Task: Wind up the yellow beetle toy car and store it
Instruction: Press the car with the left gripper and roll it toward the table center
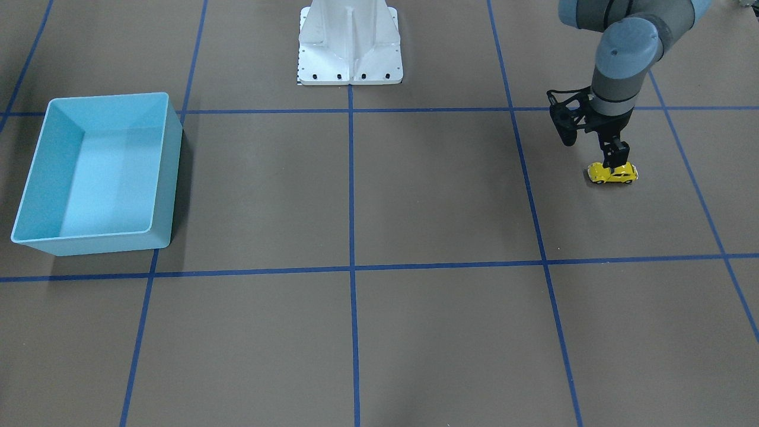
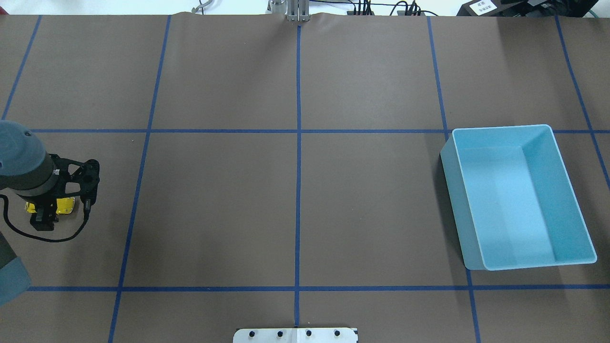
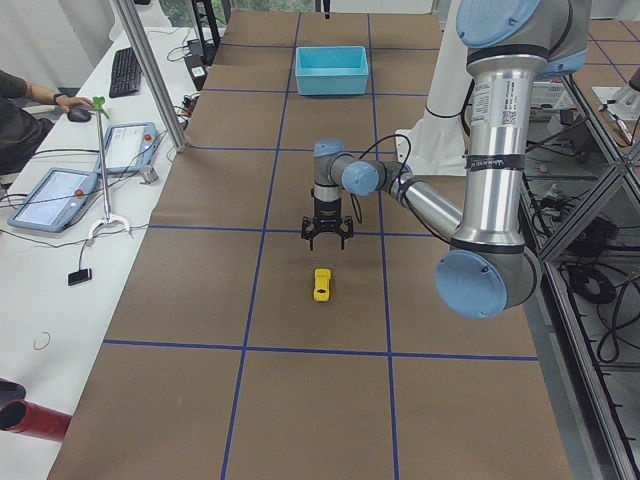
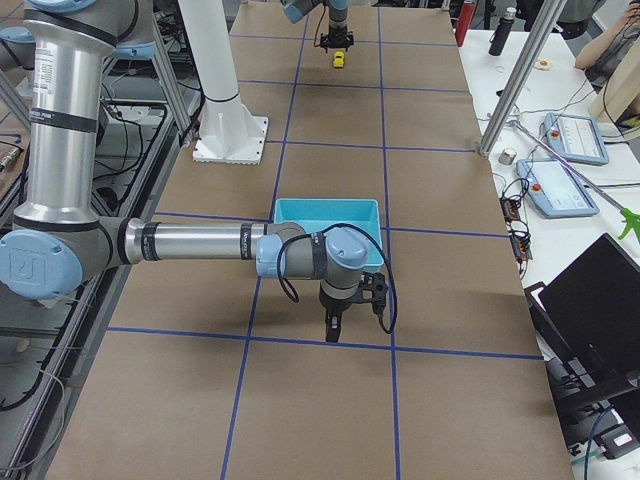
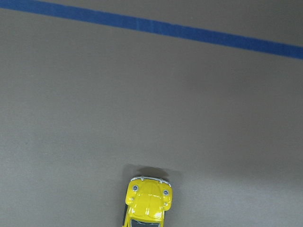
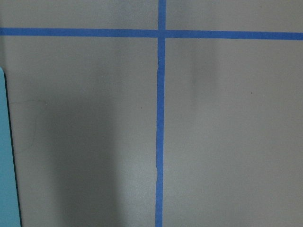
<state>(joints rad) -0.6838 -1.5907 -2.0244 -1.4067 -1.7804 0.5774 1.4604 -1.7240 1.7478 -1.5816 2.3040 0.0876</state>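
The table (image 1: 439, 190) is covered with brown paper and divided into squares by blue tape lines (image 1: 351, 178). The yellow car (image 1: 612, 173) stands on its wheels at the right of the front-facing view, a little above the middle, inside one square and touching no line. The left gripper (image 3: 327, 240) hangs over it and points down. In the left side view its fingers are spread wide with nothing between them. I think it is placed so in order to come down around the body, because the car must be gripped before it can be wound. The blue bin (image 1: 172, 178) waits well apart, at the left of the same view, probably as the place for storing. The right gripper (image 4: 333, 328) hangs near the bin and points down; whether its fingers are apart I cannot tell. On the car no brand can be read. A sticker (image 3: 484, 108) on the near arm and a white label (image 2: 481, 5) at the upper right of the overhead view carry print too small to read.
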